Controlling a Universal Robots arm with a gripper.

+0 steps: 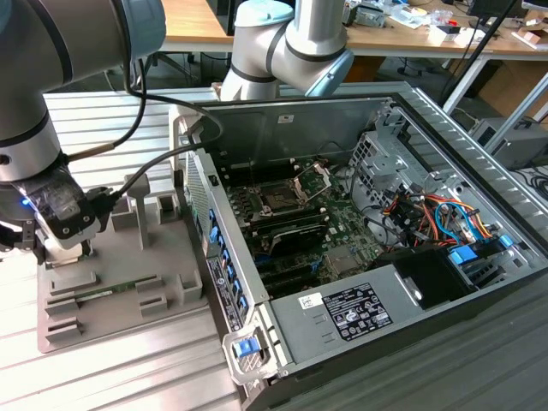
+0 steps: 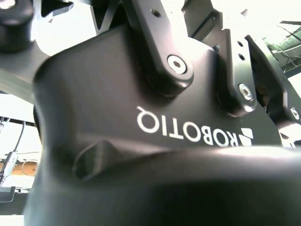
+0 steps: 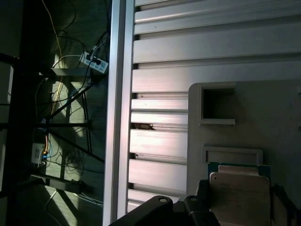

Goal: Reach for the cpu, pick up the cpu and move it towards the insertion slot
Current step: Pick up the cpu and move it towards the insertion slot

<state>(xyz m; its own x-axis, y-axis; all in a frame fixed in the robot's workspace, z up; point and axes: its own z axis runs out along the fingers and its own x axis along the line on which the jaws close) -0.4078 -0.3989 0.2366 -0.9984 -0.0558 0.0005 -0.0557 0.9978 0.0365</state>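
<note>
Currently: black gripper [image 1: 62,244] low over the grey plastic fixture tray [image 1: 128,291], right at the flat silvery square cpu [image 3: 240,200] seated on it. Jaws pinching it. Silver-framed dark insertion slot [image 1: 278,199] well apart from the tray, toward the exterior view's right.

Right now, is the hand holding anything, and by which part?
Yes, the cpu, by two opposite edges. The hand is down at the cpu on the grey fixture, gripping it.
</note>
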